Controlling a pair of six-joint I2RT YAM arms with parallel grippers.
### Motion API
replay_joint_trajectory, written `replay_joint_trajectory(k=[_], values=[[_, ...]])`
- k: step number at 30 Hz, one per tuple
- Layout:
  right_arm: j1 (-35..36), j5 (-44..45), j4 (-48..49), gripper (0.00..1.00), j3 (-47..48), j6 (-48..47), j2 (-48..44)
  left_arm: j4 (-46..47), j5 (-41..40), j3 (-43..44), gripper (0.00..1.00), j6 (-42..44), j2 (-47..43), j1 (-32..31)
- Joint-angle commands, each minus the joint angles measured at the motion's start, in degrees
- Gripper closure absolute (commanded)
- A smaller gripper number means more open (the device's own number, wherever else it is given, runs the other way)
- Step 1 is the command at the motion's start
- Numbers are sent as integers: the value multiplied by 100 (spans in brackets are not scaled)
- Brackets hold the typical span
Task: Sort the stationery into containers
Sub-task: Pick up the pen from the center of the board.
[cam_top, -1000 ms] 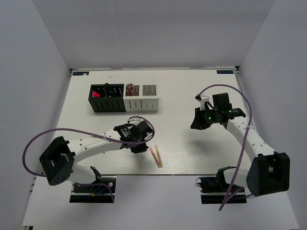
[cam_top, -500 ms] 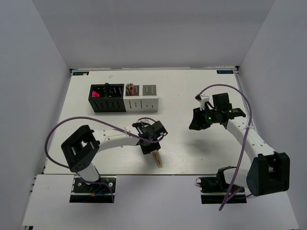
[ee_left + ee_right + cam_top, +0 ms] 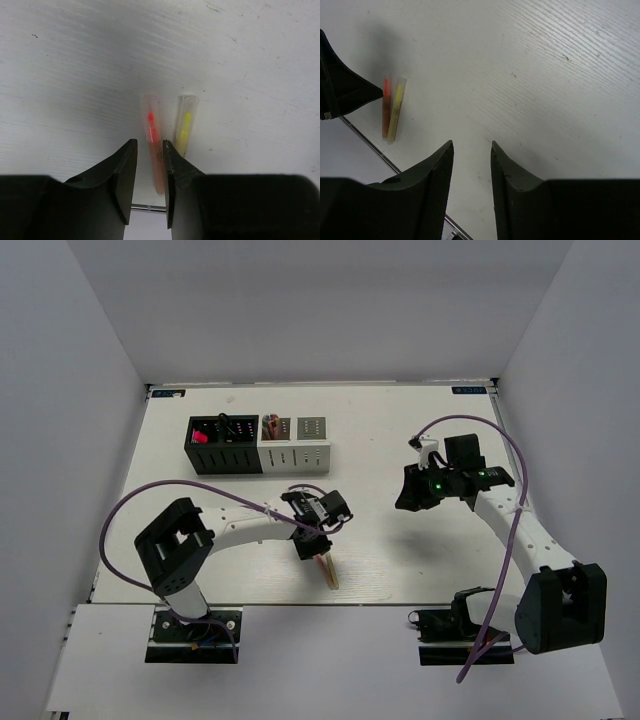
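Two thin sticks (image 3: 328,571) lie side by side near the table's front edge. In the left wrist view the pink-orange stick (image 3: 151,125) lies between my left gripper's (image 3: 149,142) open jaws, with a gap on its left side; the yellow stick (image 3: 184,125) lies just outside the right finger. My left gripper (image 3: 310,550) is low over the sticks' far ends. My right gripper (image 3: 408,495) is open and empty above bare table at the right; its view shows both sticks (image 3: 391,110). The black container (image 3: 222,445) and the white container (image 3: 295,443) stand at the back left with items inside.
The table's front edge (image 3: 340,602) runs just beyond the sticks' near ends. My left gripper also shows as a dark shape (image 3: 340,85) beside the sticks in the right wrist view. Purple cables loop from both arms.
My left gripper has swung right from beside the sticks and come down over their far ends, the pink-orange stick now between its jaws. The right arm has barely moved.
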Motion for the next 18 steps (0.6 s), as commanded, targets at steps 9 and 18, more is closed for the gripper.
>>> replay_joint_trajectory(k=[9,18], values=[[-19,50,10,59,239,47,-217,-125,-59,398,62,132,445,134],[-27,59,10,58,239,73,-279,-353,-24,618,67,220,762,205]])
